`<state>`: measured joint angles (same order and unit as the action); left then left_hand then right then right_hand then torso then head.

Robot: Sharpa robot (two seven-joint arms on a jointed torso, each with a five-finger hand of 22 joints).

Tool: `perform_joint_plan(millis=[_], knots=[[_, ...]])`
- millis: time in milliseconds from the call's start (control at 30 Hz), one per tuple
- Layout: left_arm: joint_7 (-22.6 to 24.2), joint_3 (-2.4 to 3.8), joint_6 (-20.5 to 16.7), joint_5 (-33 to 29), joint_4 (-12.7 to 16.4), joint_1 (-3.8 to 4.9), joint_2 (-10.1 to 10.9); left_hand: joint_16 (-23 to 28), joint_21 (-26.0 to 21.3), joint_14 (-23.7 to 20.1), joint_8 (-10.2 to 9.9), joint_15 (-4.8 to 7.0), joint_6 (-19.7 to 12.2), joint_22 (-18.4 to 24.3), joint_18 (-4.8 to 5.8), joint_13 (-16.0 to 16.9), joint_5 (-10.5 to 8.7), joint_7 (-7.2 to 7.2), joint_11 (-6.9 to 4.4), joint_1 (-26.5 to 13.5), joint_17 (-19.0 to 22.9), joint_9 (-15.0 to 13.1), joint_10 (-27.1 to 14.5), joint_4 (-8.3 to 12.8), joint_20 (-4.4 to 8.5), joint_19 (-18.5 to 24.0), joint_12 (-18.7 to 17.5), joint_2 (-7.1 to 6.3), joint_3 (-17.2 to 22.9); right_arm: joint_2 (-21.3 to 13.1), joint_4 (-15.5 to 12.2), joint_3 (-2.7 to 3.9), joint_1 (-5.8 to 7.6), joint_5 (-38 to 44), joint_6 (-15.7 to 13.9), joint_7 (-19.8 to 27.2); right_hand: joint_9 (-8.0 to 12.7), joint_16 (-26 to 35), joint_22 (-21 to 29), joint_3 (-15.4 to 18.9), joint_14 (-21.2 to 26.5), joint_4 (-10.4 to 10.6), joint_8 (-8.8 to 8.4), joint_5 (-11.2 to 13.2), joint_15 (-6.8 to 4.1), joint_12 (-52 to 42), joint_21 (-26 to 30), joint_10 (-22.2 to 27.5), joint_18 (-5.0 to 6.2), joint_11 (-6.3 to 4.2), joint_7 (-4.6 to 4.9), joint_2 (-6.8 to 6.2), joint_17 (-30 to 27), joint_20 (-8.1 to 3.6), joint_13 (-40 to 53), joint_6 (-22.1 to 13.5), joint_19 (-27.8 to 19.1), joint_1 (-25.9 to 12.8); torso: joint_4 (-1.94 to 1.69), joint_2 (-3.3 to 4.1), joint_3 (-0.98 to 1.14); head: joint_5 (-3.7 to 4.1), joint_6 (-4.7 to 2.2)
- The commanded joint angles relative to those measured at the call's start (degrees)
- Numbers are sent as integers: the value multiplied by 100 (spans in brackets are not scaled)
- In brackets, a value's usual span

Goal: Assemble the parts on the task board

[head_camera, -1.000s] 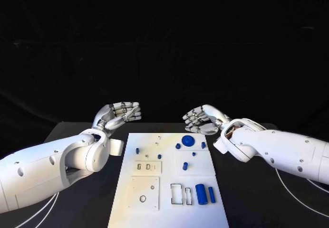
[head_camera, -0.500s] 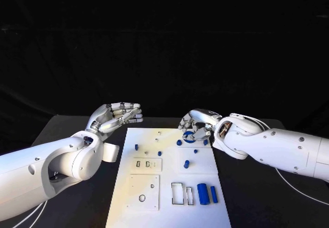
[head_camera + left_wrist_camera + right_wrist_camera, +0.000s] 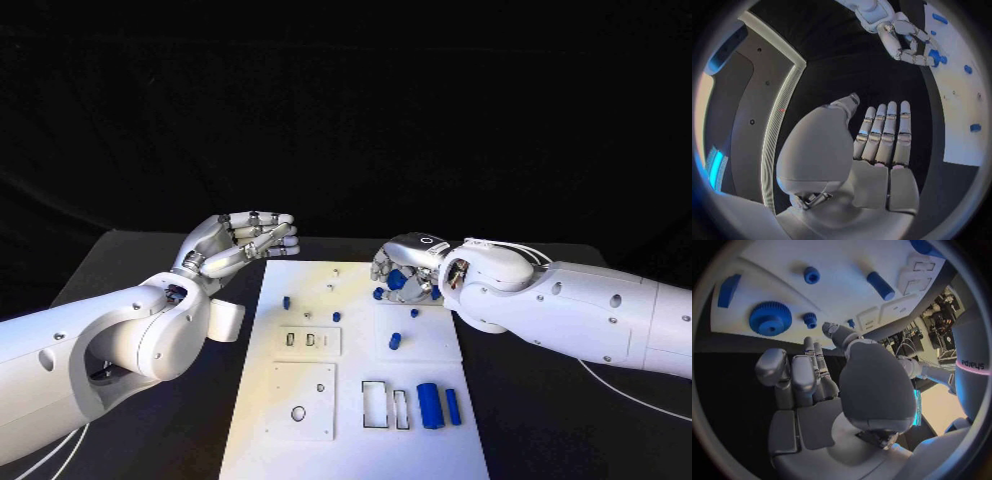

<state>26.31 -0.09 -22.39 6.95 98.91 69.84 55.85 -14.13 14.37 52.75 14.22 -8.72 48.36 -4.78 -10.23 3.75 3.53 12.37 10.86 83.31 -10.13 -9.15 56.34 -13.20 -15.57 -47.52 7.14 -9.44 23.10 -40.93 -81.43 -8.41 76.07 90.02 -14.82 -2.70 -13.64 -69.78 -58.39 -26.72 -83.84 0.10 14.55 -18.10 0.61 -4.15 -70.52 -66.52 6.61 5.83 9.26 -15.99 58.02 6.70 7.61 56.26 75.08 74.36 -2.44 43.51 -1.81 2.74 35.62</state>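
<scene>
The white task board (image 3: 353,375) lies in the middle of the table. A blue gear (image 3: 392,281) sits near its far right corner, also seen as the toothed disc (image 3: 770,317) just beyond my right fingertips. My right hand (image 3: 408,266) hovers over that gear with its fingers bent downward and nothing in them. Small blue pegs (image 3: 286,302) (image 3: 392,343) stand on the board. Two blue cylinders (image 3: 428,403) lie at the near right. My left hand (image 3: 238,243) is raised beside the board's far left corner, and the left hand (image 3: 873,145) holds nothing, fingers side by side and thumb apart.
Rectangular cut-outs (image 3: 381,406) and a panel with a round hole (image 3: 300,412) mark the board's near half. A slotted panel (image 3: 309,342) sits mid-left. Bare black table (image 3: 548,420) flanks the board on both sides.
My right hand has come down and to the left, from beyond the board's far right corner to just over the blue gear. The left hand has barely moved.
</scene>
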Motion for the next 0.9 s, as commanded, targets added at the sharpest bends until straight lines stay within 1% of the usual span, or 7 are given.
perform_joint_plan(millis=[33,100,200,333,467,600,900], knots=[[-16,7,136,34,33,18,8,24,-1,3,-17,-22,-3,8,-33,-3,-18,169,21,8,-6,9,17,7,0,-34,-22,-53,36,24,28,2,-4,400,236,-230,-10,-64,-89,13,-100,27,-33,9,19,22,-64,44,-92,-10,34,4,70,-7,9,2,44,45,-12,32,-11,1,-1],[-21,7,140,34,40,23,15,24,-1,3,-17,-22,-3,8,-33,-3,-18,169,21,8,-6,9,17,7,0,-34,-22,-53,36,37,48,2,-5,447,238,-263,-16,-110,-155,4,-105,35,-32,-1,20,23,-111,49,-101,-10,32,11,113,-5,12,8,63,53,-20,36,-20,3,5],[-30,8,149,34,45,27,22,27,-3,1,-20,-24,-5,10,-33,-3,-18,171,23,4,-7,10,15,6,0,-33,-27,-55,37,49,62,2,-6,494,236,-301,-25,-181,-255,-13,-113,45,-29,-12,21,23,-181,53,-115,-10,30,18,189,-2,15,18,94,63,-25,51,-22,-3,4],[-41,8,159,34,47,31,28,27,-3,1,-20,-24,-5,10,-33,-3,-18,171,23,4,-7,10,15,6,0,-33,-27,-55,37,69,75,1,-9,526,254,-328,-37,-260,-390,-39,-123,60,-23,-20,22,20,-272,52,-136,-11,25,30,273,1,20,34,141,71,-19,66,-14,-13,3],[-49,8,162,34,53,35,39,33,-7,-3,-24,-26,-8,14,-32,-4,-18,175,26,-4,-7,11,13,6,-1,-32,-35,-57,40,98,90,0,-23,539,280,-334,-53,-355,-537,-89,-137,82,-14,-25,21,11,-373,30,-157,-17,18,52,375,2,28,56,191,81,-1,88,-14,-32,1],[-55,9,167,34,55,41,43,33,-7,-3,-24,-26,-8,14,-32,-4,-18,175,26,-4,-7,11,13,6,-1,-32,-35,-57,40,120,105,-1,-38,542,287,-336,-77,-439,-665,-160,-143,114,4,-24,14,-3,-461,-21,-174,-31,1,66,454,0,40,91,227,79,-5,103,-10,-25,6],[-70,11,179,34,54,55,48,39,-11,-6,-28,-29,-11,17,-32,-4,-18,179,29,-12,-8,13,10,5,-3,-30,-44,-57,42,156,148,-2,-50,524,300,-329,-120,-547,-841,-262,-152,185,39,-21,-2,-21,-579,-106,-198,-55,-25,94,560,-9,58,145,278,48,-20,127,-16,-23,24]])
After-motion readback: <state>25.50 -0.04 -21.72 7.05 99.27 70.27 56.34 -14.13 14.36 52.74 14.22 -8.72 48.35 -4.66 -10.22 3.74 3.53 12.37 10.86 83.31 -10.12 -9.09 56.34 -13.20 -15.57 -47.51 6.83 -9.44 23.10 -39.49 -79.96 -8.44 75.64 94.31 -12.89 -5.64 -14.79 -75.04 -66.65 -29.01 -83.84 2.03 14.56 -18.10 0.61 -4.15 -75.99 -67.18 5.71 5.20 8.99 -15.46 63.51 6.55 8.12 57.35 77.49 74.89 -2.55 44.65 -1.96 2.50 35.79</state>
